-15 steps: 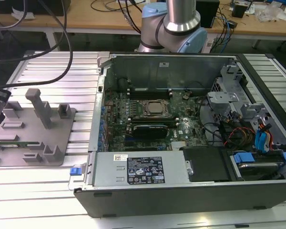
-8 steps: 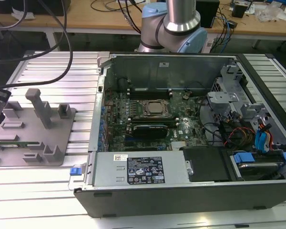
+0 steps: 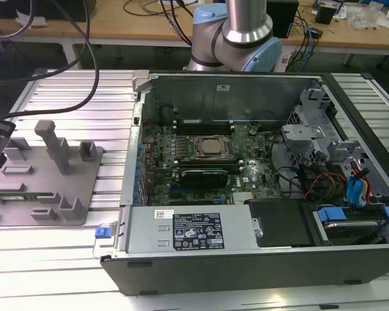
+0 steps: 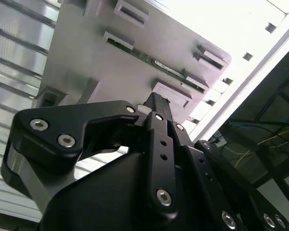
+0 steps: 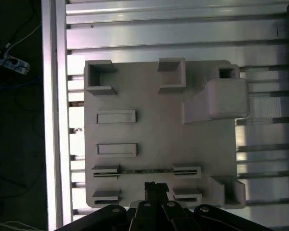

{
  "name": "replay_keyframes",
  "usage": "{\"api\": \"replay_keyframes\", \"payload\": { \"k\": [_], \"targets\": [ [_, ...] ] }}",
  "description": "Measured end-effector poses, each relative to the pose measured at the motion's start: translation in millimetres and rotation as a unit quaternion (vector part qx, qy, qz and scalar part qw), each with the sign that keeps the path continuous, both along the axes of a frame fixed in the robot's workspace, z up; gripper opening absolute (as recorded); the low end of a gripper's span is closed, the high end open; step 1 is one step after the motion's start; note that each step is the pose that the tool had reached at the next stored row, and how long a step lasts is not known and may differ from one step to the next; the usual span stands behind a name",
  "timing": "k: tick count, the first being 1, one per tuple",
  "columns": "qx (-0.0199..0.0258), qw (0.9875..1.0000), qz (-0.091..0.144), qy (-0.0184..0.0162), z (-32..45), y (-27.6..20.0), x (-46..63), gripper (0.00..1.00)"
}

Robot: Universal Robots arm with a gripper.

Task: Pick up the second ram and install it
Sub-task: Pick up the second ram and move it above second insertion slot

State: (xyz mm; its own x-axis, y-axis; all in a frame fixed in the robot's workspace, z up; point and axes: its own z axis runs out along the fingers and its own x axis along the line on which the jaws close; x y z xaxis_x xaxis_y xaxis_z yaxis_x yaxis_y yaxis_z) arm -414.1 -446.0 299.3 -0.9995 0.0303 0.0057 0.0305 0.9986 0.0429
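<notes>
Gripper (image 5: 156, 186) (fingers seemingly together) hovers near the second ram (image 5: 147, 170) in grey holder (image 5: 159, 125).

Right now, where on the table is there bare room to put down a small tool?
Free: the ribbed table between the gray plate and the computer case. Crowded: inside the case, and the plate's edge where the claw hangs near the memory stick.

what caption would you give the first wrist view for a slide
End effector poised over the grey holder plate, near the second ram resting in its slots.
</notes>
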Motion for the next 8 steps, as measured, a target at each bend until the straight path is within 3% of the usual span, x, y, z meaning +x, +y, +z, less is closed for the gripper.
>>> {"api": "replay_keyframes", "payload": {
  "k": [5,6,8],
  "targets": [
    [0.0000,0.9992,0.041,0.0000,0.0,0.0,0.0,0.08],
    [0.0000,0.9979,0.065,0.0000,0.0,0.0,0.0,0.08],
    [-0.0001,0.9961,0.088,0.0000,0.0,0.0,0.0,0.08]
  ]
}}
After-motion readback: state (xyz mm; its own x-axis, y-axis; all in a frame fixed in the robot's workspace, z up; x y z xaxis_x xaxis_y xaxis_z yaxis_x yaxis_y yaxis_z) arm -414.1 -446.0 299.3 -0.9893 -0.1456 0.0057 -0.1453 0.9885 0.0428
